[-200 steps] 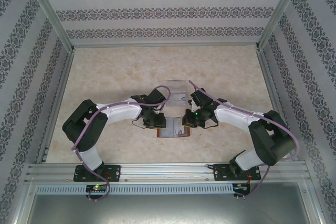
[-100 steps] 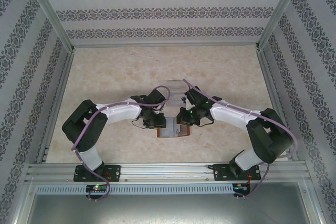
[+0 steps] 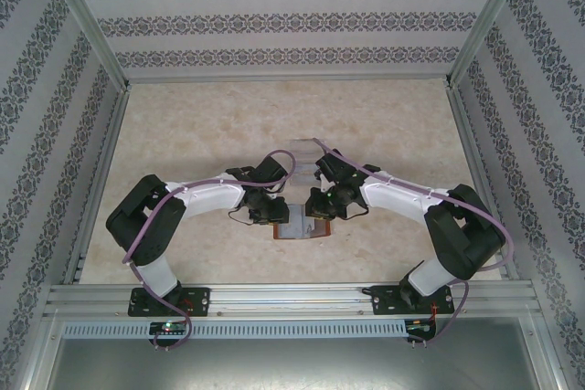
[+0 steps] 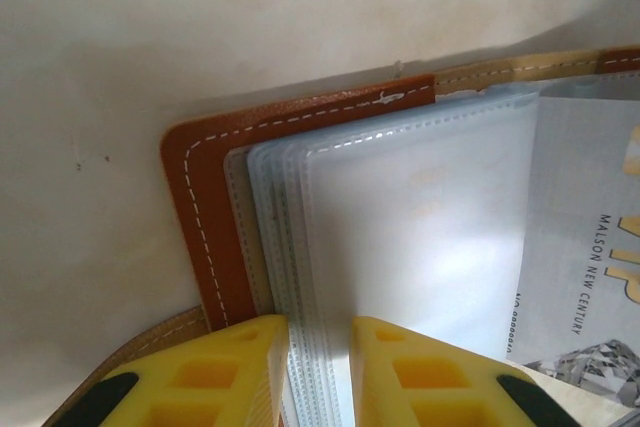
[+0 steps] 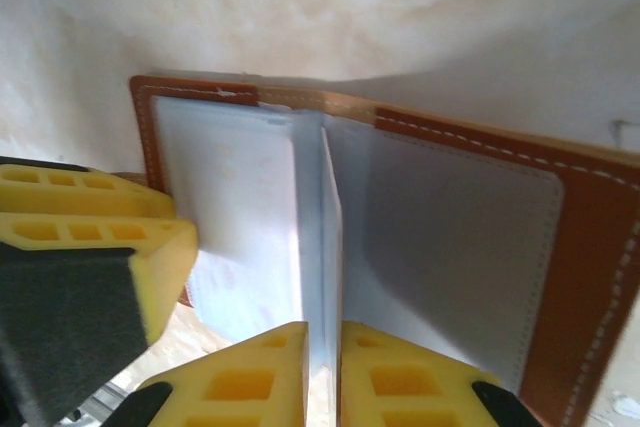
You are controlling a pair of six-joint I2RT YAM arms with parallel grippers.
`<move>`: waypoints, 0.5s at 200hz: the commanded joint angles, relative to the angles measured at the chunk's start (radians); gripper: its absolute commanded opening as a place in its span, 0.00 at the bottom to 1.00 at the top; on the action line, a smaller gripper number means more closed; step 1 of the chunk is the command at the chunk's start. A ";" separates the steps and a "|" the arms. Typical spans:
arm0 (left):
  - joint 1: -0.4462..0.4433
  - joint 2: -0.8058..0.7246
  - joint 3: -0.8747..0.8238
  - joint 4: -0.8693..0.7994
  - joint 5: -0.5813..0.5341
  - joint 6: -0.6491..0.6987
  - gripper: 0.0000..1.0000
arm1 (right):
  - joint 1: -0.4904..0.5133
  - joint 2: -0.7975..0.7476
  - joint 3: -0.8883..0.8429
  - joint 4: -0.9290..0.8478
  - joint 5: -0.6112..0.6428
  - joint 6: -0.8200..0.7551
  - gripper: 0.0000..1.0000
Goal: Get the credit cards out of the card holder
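The card holder (image 3: 303, 229) lies opened flat on the table (image 3: 201, 125), toward the near side, between your two arms. Its brown leather cover faces down and the clear sleeves face up.

The left gripper (image 4: 320, 325) sits at the holder's left half. On the left wrist view its two yellow fingers (image 4: 225, 372) stand close together, with the sleeve stack (image 4: 400, 207) running between them. The sleeve edges fill the gap, but you have it part open over the sleeve stack. The rounded leather corner of the cover lies flat just beyond the fingertips, up and to the left.

One credit card (image 4: 590, 237), pale, with printed lettering and a diamond picture, lies to the right of that stack, near the finger on the right of that view. You cannot tell whether it is tucked in a sleeve or lying loose.

The right gripper (image 5: 323, 332) sits over the holder's spine. A single sleeve leaf (image 5: 331, 217) stands on edge and runs down between its fingertips. The fingers are close on either side. You cannot tell whether they pinch the leaf or only flank it. The holder's two pages lie flat to either side. A yellow finger of the other gripper covers the near corner of the left page.
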 commanded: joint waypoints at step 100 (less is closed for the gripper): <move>-0.013 0.004 -0.031 -0.030 0.004 -0.004 0.25 | 0.020 -0.031 0.042 -0.079 0.055 -0.006 0.06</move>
